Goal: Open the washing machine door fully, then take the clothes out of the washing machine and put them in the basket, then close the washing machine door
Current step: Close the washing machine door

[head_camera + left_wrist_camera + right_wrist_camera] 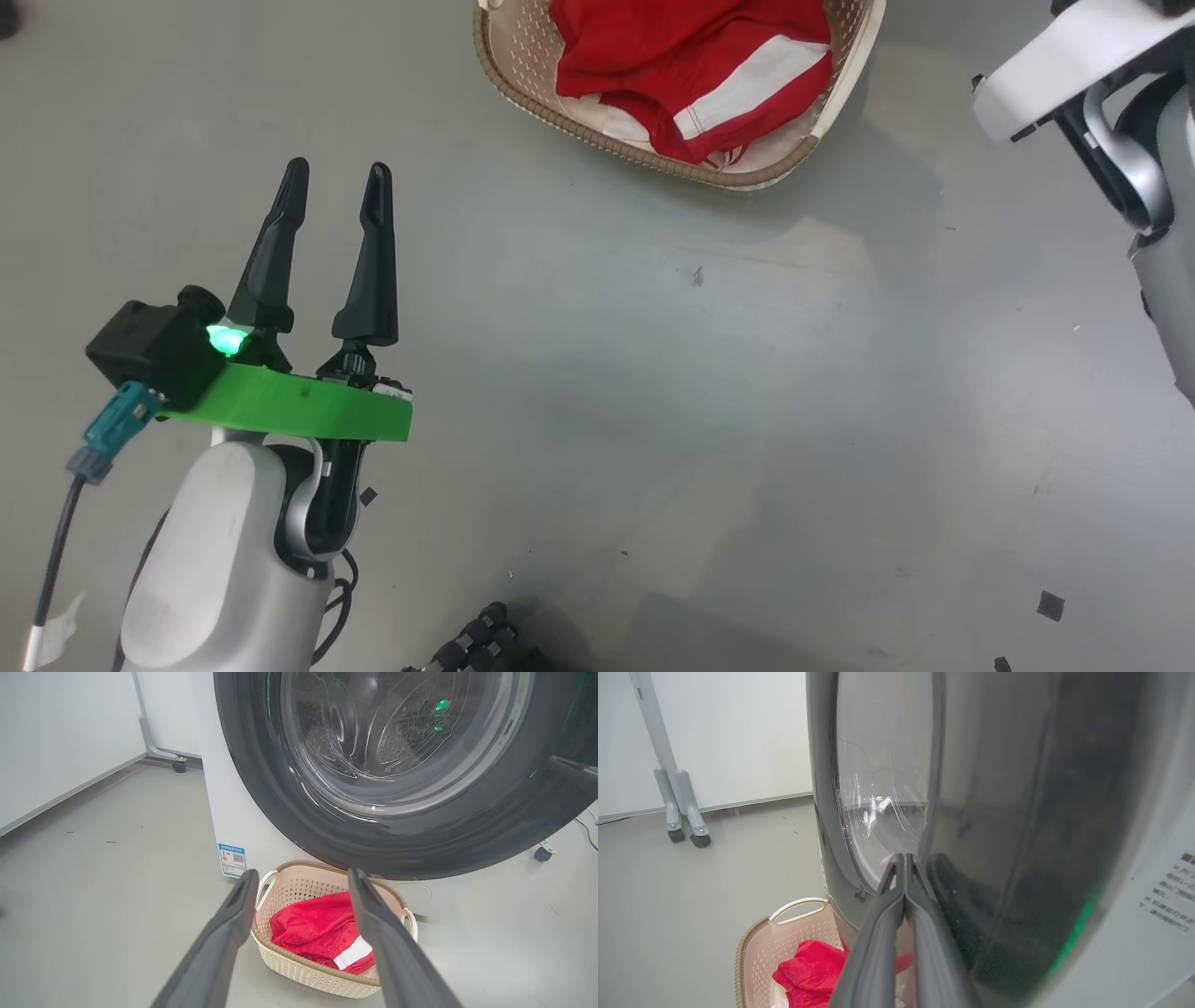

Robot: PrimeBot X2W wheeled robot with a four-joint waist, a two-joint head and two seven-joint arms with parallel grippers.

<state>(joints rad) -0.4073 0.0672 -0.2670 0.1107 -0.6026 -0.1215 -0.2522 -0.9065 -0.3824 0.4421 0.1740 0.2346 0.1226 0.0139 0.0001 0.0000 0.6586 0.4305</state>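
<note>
Now the right gripper (904,865), fingers shut together, lies flat along the door (1017,812) beside it, nearer than the spread, empty left gripper (338,187); clothes (691,56) fill the basket (597,140)

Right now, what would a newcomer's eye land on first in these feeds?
The red clothes heaped in the basket on the floor, beneath the washing machine door with its glossy black rim and glass bowl. Then the left claw, open and empty, and the right claw shut at the door's edge.
</note>
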